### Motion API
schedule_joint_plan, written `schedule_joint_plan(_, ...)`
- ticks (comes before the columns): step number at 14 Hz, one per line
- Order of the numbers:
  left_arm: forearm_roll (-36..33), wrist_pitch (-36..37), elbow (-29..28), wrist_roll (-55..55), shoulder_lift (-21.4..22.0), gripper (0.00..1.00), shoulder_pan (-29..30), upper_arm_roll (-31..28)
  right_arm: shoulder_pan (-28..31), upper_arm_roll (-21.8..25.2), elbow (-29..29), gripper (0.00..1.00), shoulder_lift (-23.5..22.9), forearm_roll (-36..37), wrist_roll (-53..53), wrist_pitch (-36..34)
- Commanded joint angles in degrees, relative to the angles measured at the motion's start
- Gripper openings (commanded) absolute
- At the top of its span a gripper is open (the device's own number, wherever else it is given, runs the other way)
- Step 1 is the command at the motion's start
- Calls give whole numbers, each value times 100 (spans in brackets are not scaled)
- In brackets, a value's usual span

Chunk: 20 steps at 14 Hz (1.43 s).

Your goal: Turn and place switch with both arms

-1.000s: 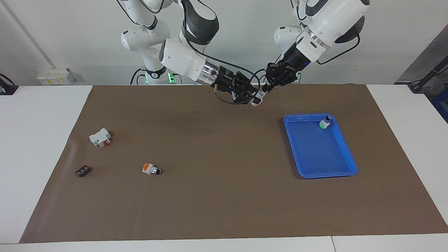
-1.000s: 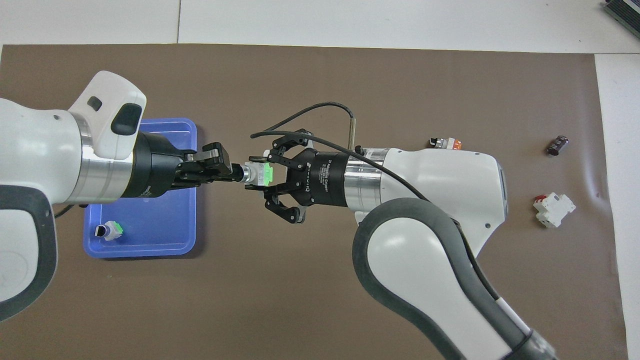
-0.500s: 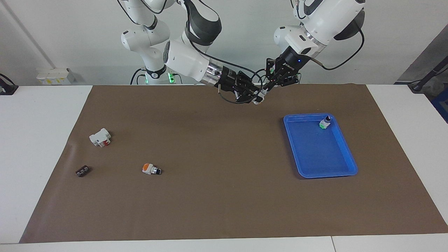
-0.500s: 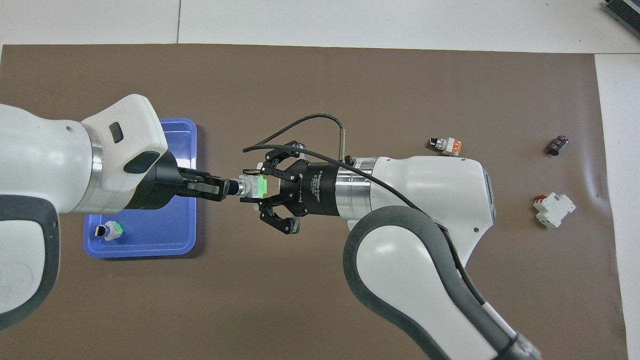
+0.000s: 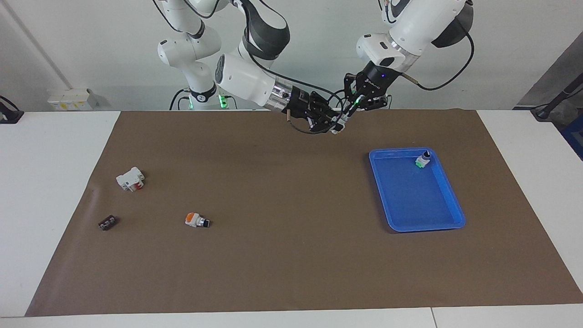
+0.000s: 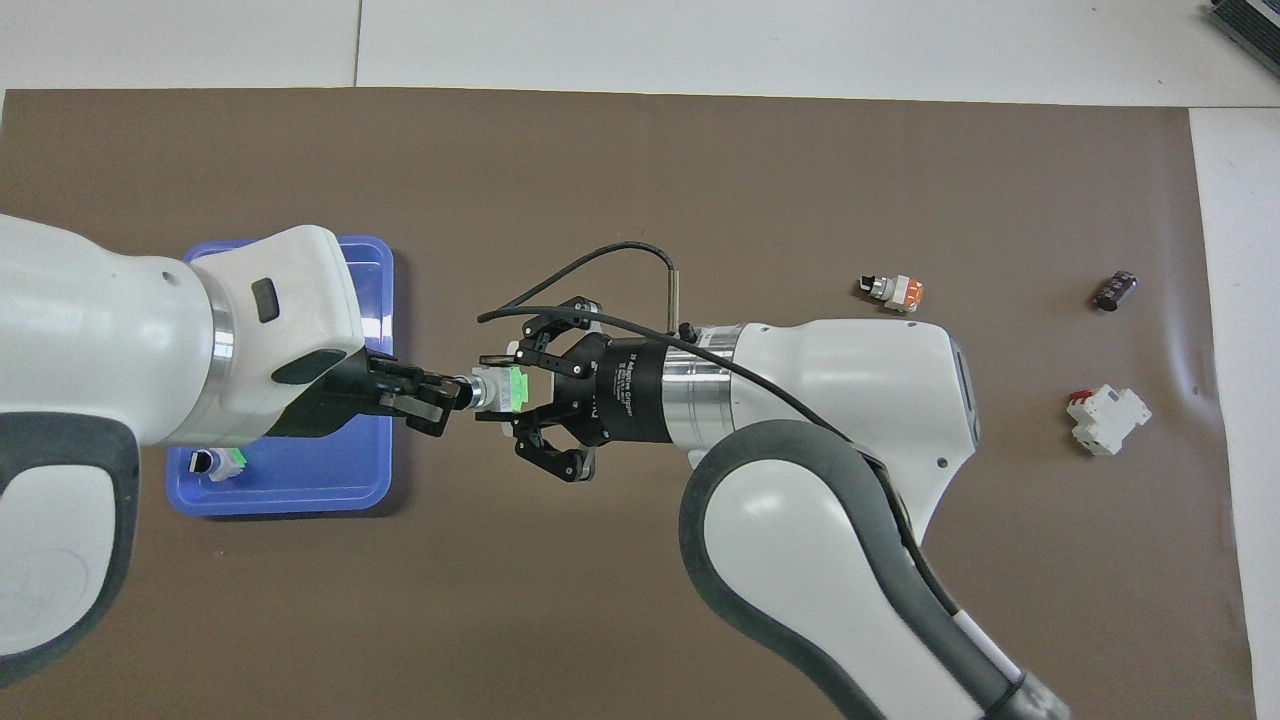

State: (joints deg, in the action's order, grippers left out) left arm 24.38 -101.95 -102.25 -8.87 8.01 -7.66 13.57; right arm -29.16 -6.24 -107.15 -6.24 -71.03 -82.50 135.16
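The switch [image 6: 497, 390], white with a green block and a dark knob, hangs in the air between both grippers; it also shows in the facing view [image 5: 338, 128]. My right gripper [image 6: 515, 390] [image 5: 332, 124] is shut on its green end. My left gripper [image 6: 445, 398] [image 5: 347, 117] is shut on its knob end. They meet above the brown mat [image 5: 282, 191], about midway from front to back, beside the blue tray [image 5: 410, 205] [image 6: 300, 485]. A second green-ended switch [image 5: 422, 160] [image 6: 218, 462] lies in the tray's corner nearest the robots.
An orange-capped switch [image 5: 196, 220] [image 6: 893, 289], a larger white block with red parts [image 5: 130, 178] [image 6: 1106, 420] and a small black part [image 5: 107, 222] [image 6: 1114, 290] lie on the mat toward the right arm's end.
My left wrist has turned about the switch's axis while gripping the knob. Both grippers with the switch have drifted slightly toward the robots and the left arm's end.
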Motion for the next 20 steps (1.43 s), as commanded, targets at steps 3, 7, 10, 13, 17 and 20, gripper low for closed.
schedule_joint_plan(3,-74,554,-339,-45,253,0,-87,5,95,53,203,0,44,-43,-126,265)
schedule_joint_plan(7,-74,554,-348,8,253,0,-34,-21,95,70,203,100,70,53,-108,265)
schedule_joint_plan(10,-309,571,-357,-1,253,0,81,-12,165,87,168,100,123,528,-108,248)
schedule_joint_plan(13,-583,624,-497,-18,332,0,308,-21,375,105,115,100,176,1334,-108,186)
schedule_joint_plan(17,-1321,730,-769,-19,464,0,545,-47,1068,114,71,100,387,2677,-47,-146)
schedule_joint_plan(20,-1566,598,-1051,-19,587,0,1143,-47,1587,114,88,100,571,4225,259,-585)
